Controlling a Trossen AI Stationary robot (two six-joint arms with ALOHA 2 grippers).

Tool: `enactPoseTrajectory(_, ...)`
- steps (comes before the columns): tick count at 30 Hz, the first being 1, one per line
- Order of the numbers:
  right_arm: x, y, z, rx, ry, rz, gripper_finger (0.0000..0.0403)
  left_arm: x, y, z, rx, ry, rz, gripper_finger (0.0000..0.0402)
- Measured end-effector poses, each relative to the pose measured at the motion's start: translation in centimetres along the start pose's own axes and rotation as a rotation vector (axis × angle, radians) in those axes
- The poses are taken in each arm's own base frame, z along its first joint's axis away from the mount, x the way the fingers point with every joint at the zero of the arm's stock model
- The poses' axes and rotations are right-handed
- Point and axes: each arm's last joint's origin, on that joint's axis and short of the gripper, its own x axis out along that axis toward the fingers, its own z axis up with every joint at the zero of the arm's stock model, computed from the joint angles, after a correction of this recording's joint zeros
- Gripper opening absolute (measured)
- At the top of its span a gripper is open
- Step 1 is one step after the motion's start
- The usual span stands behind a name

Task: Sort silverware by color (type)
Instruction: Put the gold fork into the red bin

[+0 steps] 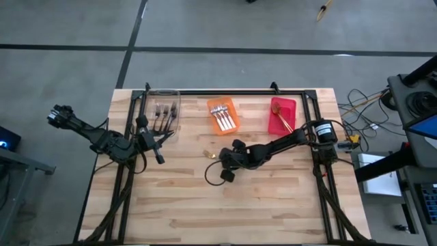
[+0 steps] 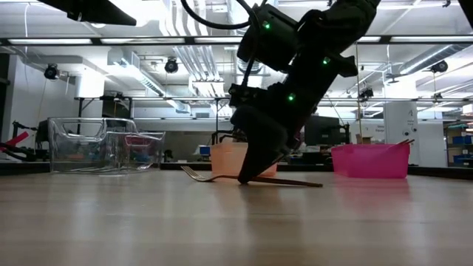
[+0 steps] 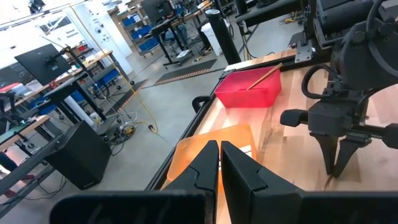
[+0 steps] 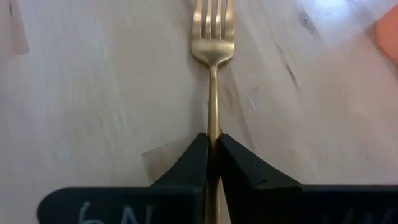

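Fork [image 4: 212, 93] gold, tines clear in R wrist and low views | R tool [image 4: 212, 158] pinching handle | L tool [image 3: 219, 163] pressed together

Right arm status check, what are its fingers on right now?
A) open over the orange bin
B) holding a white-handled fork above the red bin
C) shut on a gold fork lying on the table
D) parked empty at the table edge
C: in the right wrist view the right gripper has its fingers pinched on the handle of the gold fork, which lies on the table, tines pointing away.
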Motion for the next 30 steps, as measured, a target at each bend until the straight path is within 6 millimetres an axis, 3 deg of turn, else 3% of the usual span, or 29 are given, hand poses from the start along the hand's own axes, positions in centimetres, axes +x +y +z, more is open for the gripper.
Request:
enactPoseTrajectory(7, -4.0, -0.8, 2.6, 0.000, 0.030, 0.055, 0.0015, 0.0, 0.1, 0.3, -0.009, -0.009, 0.002, 0.0001)
enactPoseTrajectory(18, -11.7, -6.5, 5.0, 0.095, 0.038, -0.036, 0.0014, 0.1, 0.0, 1.4, -0.037, -0.030, 0.005, 0.0001)
enactPoseTrajectory(24, -13.9, -10.6, 5.2, 0.207, 0.073, -0.112, 0.0013, 0.5, -0.4, 2.1, -0.022, -0.022, 0.004, 0.0001)
enactPoseTrajectory(30, -14.7, -14.4, 4.7, 0.295, 0.151, -0.196, 0.0013, 1.0, -1.1, 2.6, 0.007, -0.009, 0.002, 0.0001)
